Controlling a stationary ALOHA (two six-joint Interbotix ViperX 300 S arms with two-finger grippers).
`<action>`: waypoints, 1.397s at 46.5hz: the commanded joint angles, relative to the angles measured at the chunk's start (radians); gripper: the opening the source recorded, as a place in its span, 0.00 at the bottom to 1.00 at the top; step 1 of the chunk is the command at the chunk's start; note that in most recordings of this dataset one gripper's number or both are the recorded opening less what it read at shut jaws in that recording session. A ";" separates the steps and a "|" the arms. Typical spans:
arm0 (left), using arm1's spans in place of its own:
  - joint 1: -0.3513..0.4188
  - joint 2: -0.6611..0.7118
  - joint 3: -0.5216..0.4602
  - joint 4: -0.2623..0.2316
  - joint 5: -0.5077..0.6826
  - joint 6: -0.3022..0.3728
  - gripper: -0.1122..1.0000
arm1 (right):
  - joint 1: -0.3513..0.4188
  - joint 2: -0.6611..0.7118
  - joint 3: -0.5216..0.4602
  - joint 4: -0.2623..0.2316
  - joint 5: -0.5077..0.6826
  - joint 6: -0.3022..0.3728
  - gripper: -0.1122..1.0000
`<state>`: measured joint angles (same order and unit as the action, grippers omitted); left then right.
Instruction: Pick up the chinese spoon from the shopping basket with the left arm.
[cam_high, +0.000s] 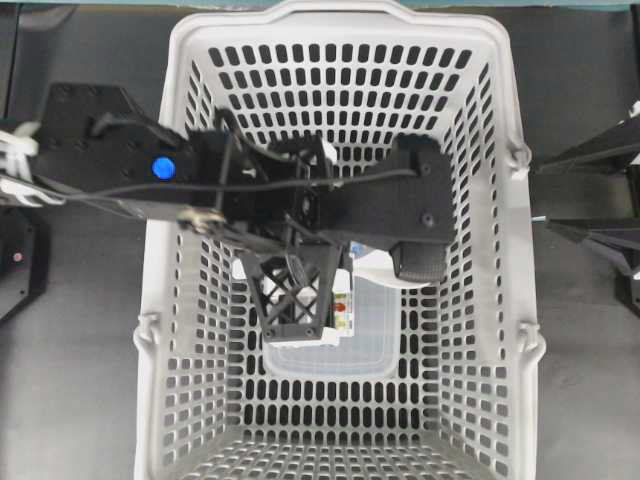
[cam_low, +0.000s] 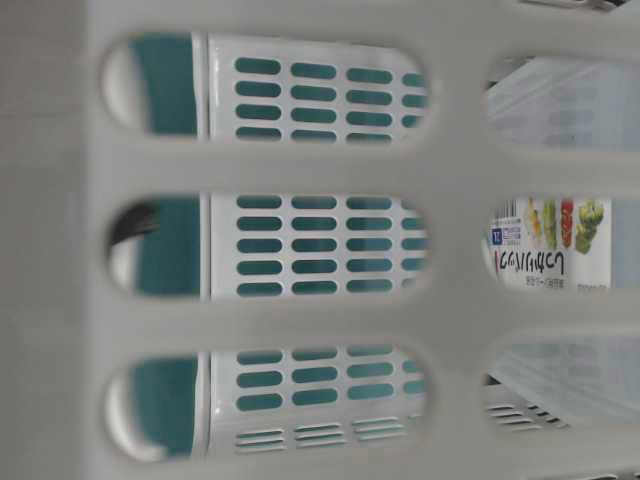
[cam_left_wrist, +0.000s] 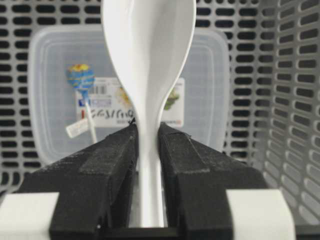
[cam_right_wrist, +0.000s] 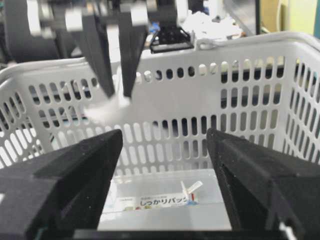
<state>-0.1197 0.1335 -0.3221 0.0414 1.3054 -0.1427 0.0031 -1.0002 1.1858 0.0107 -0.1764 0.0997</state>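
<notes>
Jaws of the left arm clench the chinese spoon by its handle, bowl toward twelve o'clock, apparently lifted clear above the labelled container inside the shopping basket. Right gripper hangs released, seemingly outside the basket's three o'clock wall.

A dark tabletop carries the light grey shopping basket, which stands directly on it. The left gripper hangs inside the basket. Below it, on the slotted basket floor, lies a clear rectangular labelled container, with a lollipop on its lid.
</notes>
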 joint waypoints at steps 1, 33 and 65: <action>-0.002 -0.025 -0.063 0.003 0.034 -0.002 0.21 | 0.002 0.006 -0.009 0.002 -0.006 0.000 0.70; -0.002 -0.003 -0.066 0.003 0.037 0.008 0.21 | 0.002 0.005 -0.008 0.003 -0.006 0.002 0.70; -0.005 -0.002 -0.060 0.003 0.037 0.009 0.21 | 0.002 -0.011 0.000 0.002 -0.005 0.000 0.70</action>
<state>-0.1227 0.1473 -0.3636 0.0414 1.3453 -0.1350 0.0031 -1.0124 1.1919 0.0092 -0.1764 0.0997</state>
